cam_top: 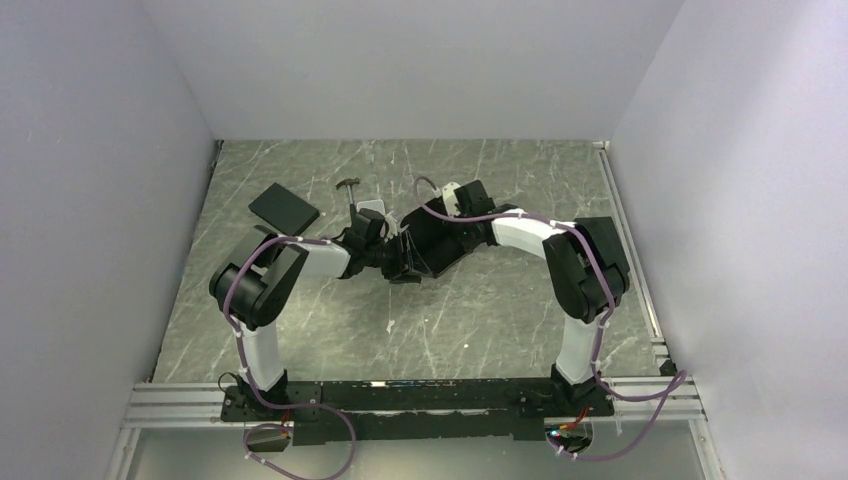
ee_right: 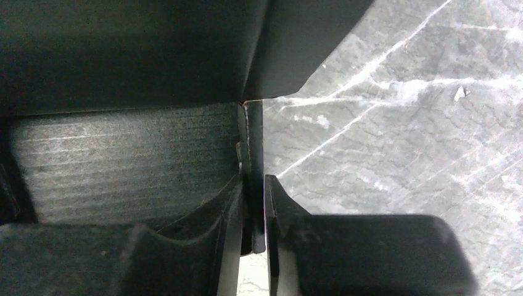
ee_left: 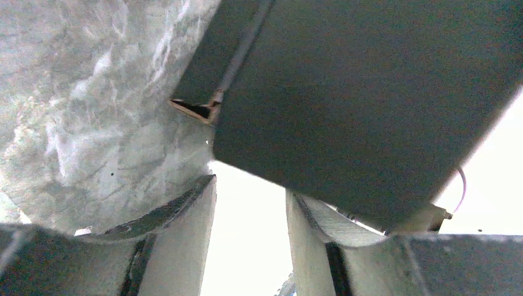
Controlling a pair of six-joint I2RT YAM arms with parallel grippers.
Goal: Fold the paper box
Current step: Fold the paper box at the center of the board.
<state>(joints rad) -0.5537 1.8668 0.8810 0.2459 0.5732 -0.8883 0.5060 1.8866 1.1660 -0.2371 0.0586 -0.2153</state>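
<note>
The black paper box [cam_top: 445, 248] lies partly folded at the middle of the table, between the two arms. My left gripper [cam_top: 397, 262] is at its left side. In the left wrist view it [ee_left: 250, 206] is open with nothing in the gap, and a box panel [ee_left: 358, 92] hangs over its right finger [ee_left: 314, 228]. My right gripper [cam_top: 422, 222] comes in from the far right. In the right wrist view its jaws [ee_right: 253, 188] straddle a thin upright box wall [ee_right: 254, 135], open only a sliver, with a dark gap at the left pad.
A plain black slab [cam_top: 283, 208] lies at the far left on the marbled table [cam_top: 520, 330]. A small hammer-like tool [cam_top: 350, 188] and a pale silver case [cam_top: 371, 209] sit just beyond the left gripper. White walls close in the left, right and back.
</note>
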